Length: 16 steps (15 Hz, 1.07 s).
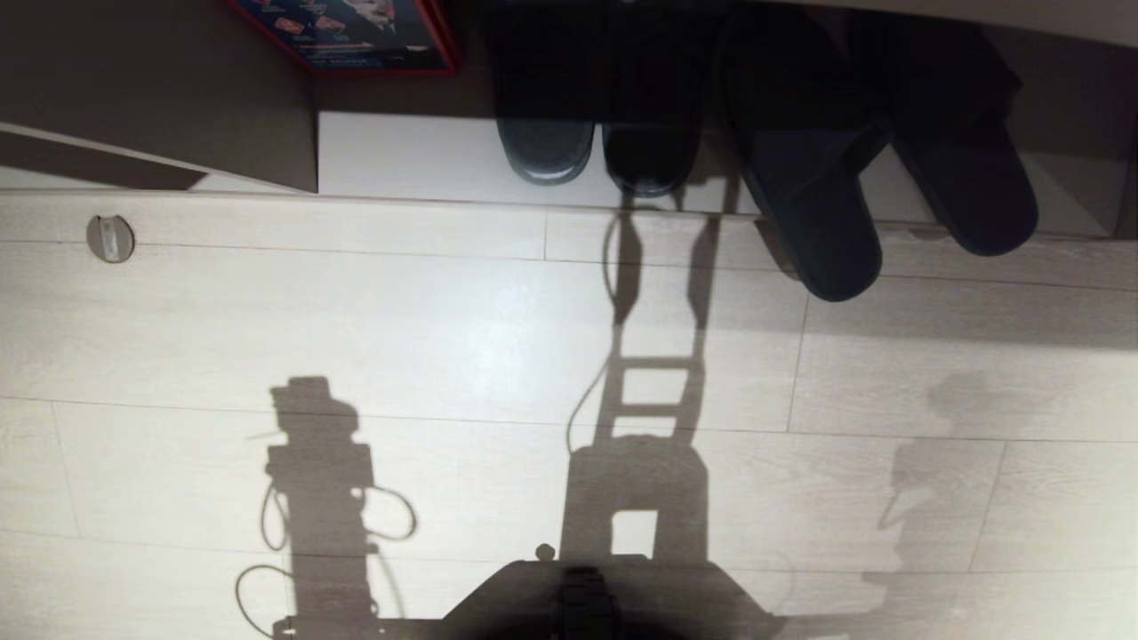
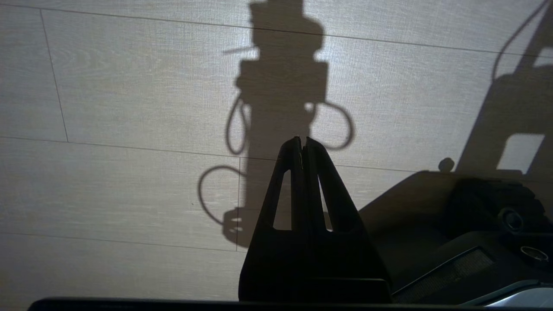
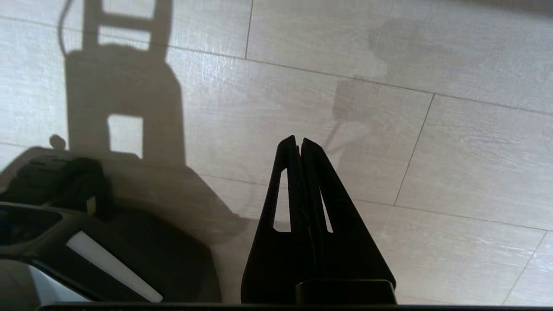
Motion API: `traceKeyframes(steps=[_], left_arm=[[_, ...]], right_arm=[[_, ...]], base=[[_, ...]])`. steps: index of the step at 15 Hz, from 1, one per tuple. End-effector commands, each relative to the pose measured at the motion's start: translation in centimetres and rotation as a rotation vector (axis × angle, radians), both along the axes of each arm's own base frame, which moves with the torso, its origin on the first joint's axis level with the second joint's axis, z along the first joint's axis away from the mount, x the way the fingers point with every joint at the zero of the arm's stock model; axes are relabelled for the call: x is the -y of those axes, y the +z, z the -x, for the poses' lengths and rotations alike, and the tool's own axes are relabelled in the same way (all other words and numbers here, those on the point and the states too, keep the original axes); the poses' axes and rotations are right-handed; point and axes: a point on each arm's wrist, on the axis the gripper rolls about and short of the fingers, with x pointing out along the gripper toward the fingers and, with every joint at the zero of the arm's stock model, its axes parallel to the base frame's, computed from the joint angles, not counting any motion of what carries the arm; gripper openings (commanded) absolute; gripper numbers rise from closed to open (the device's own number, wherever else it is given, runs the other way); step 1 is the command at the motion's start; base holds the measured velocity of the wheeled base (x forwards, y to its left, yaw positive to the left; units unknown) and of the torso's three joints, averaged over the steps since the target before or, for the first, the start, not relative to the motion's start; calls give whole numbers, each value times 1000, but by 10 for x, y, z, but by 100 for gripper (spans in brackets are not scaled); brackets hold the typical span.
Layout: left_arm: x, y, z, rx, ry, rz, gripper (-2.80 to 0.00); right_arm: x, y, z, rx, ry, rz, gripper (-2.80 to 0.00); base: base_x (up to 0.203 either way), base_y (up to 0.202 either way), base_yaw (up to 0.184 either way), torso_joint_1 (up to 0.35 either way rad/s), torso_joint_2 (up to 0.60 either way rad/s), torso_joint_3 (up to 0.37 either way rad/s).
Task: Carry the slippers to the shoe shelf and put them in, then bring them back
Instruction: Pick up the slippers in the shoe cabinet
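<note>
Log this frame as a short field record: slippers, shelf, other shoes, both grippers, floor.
slippers: flat dark pair, toes in the shoe shelf, heels overhanging onto the floor
other shoes: chunkier dark pair left of them, fully on the shelf's pale base board
box: red-edged printed box in the shelf, far left
left gripper: shut, empty, above bare floor
right gripper: shut, empty, above bare floor
floor: pale wood-look planks with the robot's shadow

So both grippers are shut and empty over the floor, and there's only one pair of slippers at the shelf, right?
Not quite: the head view shows two pairs at the shelf, the slippers and a chunkier pair. The left gripper and right gripper are indeed shut and empty.
</note>
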Motion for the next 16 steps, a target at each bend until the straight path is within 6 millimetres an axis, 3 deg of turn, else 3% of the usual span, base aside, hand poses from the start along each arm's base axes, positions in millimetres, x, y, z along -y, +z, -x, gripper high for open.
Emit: traceKeyframes(steps=[1,4,7,11,16], left_arm=[[0,0,0,1,0,0,-280],[0,0,0,-1,0,0,-280],[0,0,0,1,0,1,-280],[0,0,0,1,0,0,-280],[0,0,0,1,0,0,-280]], right_arm=[[0,13,4,30,6,-2,-280],[0,52,8,19,27,-2,-280],[-1,97,-10,12,48,3,-280],[-3,134,-66,30,58,53,-280],[-10,142,-129,-91,155,80,-280]], base=[[0,0,0,0,0,0],[0,0,0,0,0,0],[0,0,0,0,0,0],[0,0,0,0,0,0],[0,0,0,0,0,0]])
